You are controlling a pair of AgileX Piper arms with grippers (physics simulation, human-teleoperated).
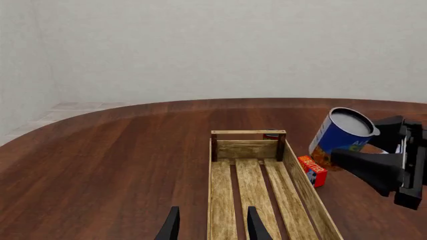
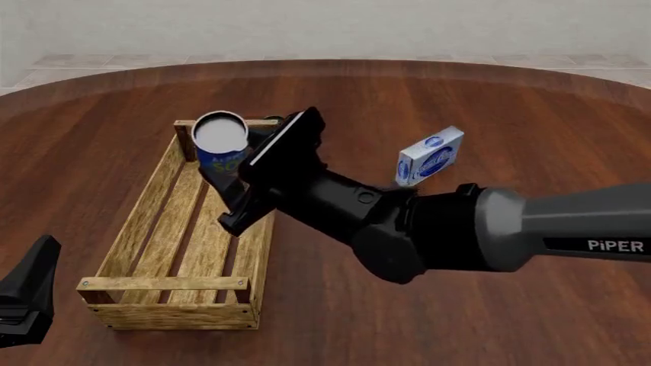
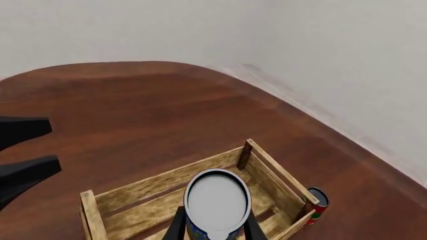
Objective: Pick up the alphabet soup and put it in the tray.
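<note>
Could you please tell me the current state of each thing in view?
Soup: held tilted above the tray, in the right gripper.
Tray: empty, flat on the table.
Left gripper: open, holding nothing.
Red box: on the table, outside the tray.
Blue box: on the table.

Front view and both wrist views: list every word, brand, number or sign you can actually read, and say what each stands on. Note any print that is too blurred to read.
"PiPER": on the right arm's grey forearm.
Alphabet soup: label print too blurred to read.
Blue-and-white box: oval logo, lettering unreadable.
Small red box: white print, too small to read.
Red-and-green can: no text legible.
</note>
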